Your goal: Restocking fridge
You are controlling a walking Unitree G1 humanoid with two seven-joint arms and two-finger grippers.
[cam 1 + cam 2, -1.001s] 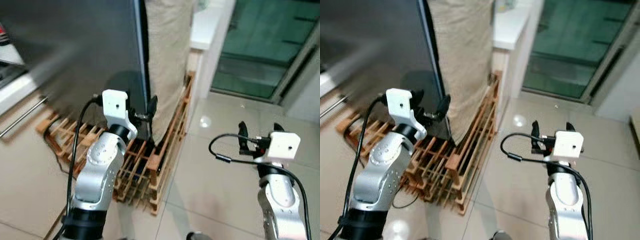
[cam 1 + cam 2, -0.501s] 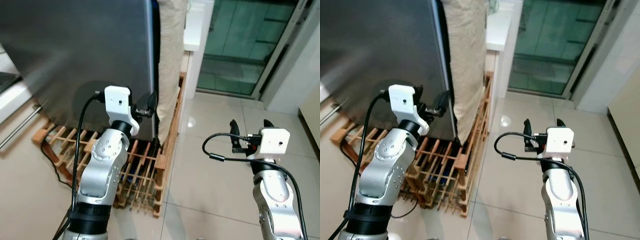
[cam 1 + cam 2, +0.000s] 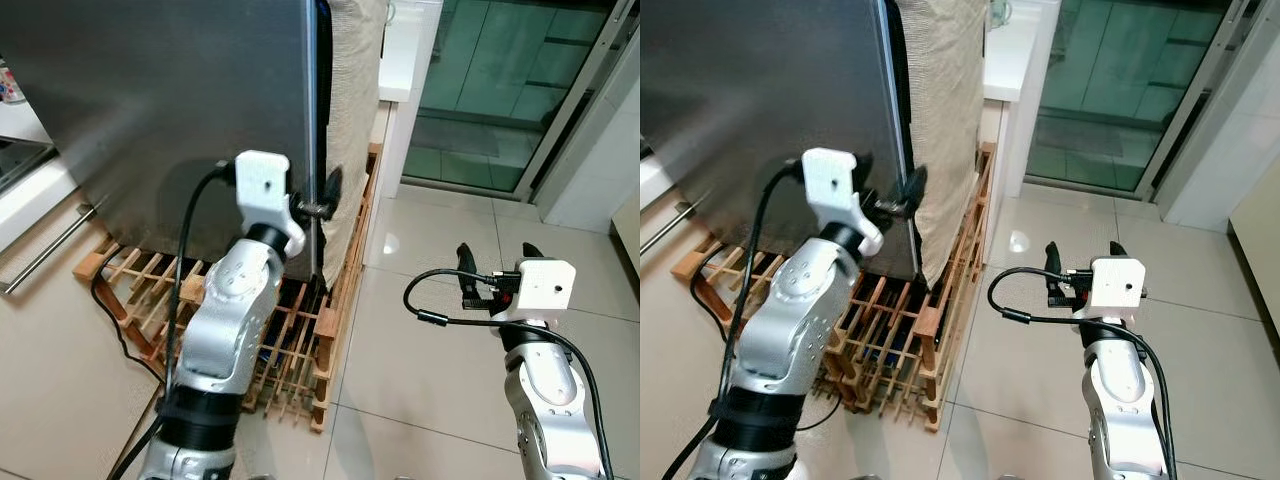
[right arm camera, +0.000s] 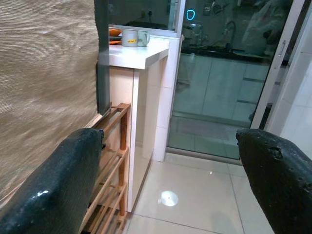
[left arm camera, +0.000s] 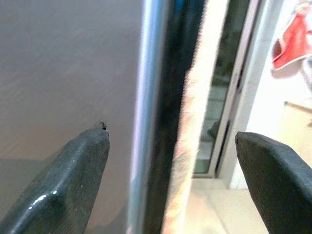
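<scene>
Reaching up with its fingers spread wide, the left gripper (image 3: 318,207) sits right at the fridge door's (image 3: 180,110) tall edge, while the right gripper (image 3: 492,272), also spread, hangs well apart.

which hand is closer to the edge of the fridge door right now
Left. The left hand is up at the fridge door, its open fingers either side of the door's right edge. The right hand hangs open over the tiled floor, well off to the right.
</scene>
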